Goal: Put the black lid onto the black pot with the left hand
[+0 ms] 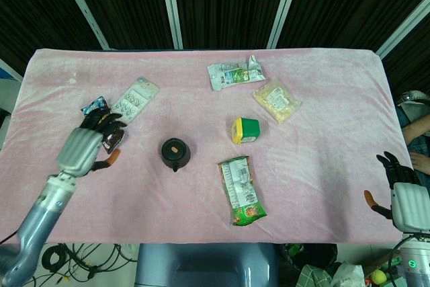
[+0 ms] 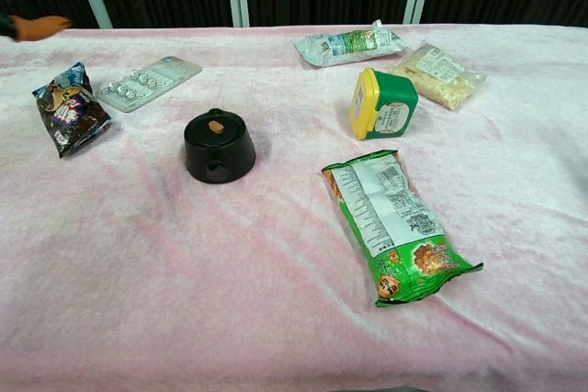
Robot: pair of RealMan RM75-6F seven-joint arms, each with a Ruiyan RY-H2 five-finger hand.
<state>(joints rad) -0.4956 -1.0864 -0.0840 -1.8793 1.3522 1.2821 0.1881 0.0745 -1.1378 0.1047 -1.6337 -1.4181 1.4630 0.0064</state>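
Black lid point(image 1: 175, 147) on black pot point(image 1: 175, 155), left hand point(image 1: 84, 148) well apart

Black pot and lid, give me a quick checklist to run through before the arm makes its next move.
1. Black lid seated on the black pot: ok, its orange knob sits centred on top.
2. Pot upright on the pink cloth: ok.
3. Left hand off the pot: ok, it holds nothing, fingers apart, beside the dark snack bag.
4. Right hand out of the way: ok, at the table's right edge.
5. Lid fully locked down: cannot tell.
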